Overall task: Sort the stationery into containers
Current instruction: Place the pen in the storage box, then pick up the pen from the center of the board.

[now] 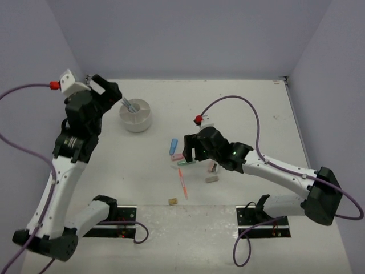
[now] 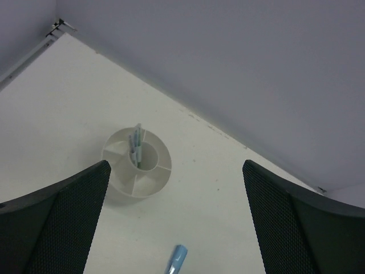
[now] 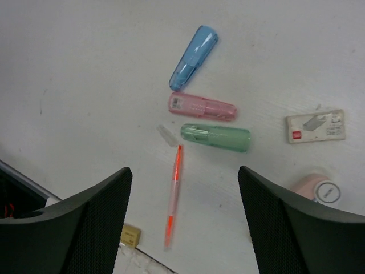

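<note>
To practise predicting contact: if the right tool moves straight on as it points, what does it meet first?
Probably the orange pen on the table, nearly centred ahead of the open right tool; depth unclear.

The light is soft and even, it comes from above, and all three views are bright. Shadows on the white table (image 1: 142, 182) are pale with blurred edges; the tub (image 2: 137, 165) throws a weak one at its near side. The top view is slightly softer than the wrist views.
</note>
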`<action>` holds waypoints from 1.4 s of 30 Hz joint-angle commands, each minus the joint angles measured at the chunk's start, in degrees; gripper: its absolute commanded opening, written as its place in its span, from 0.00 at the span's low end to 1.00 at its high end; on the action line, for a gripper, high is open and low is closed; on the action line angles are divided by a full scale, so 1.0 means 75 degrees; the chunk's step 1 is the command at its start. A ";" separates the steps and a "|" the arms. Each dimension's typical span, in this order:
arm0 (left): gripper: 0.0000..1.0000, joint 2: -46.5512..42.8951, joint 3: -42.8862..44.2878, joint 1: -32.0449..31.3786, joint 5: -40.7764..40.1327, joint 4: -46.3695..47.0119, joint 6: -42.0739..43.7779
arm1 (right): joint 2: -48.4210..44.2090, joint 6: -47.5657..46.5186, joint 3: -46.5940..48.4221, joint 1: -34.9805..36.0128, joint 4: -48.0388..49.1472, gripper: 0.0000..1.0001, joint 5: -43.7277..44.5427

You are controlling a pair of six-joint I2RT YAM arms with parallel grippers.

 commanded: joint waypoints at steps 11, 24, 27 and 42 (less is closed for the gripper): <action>1.00 -0.1815 -0.3141 0.0038 0.1016 -0.1246 0.1435 | 0.3156 0.1945 0.1755 0.1471 -0.2641 0.36 0.0229; 1.00 -0.2016 -0.3288 0.0034 0.1239 -0.1075 0.1547 | 0.3607 0.1905 0.1564 0.1570 -0.2021 0.29 -0.0415; 1.00 -0.2047 -0.3288 0.0031 0.1247 -0.1075 0.1554 | 0.3761 0.1886 0.1634 0.1589 -0.2018 0.29 -0.0457; 1.00 -0.1983 -0.3311 0.0038 0.1207 -0.1075 0.1542 | 0.4444 0.2231 0.1631 0.1612 -0.2318 0.05 0.0276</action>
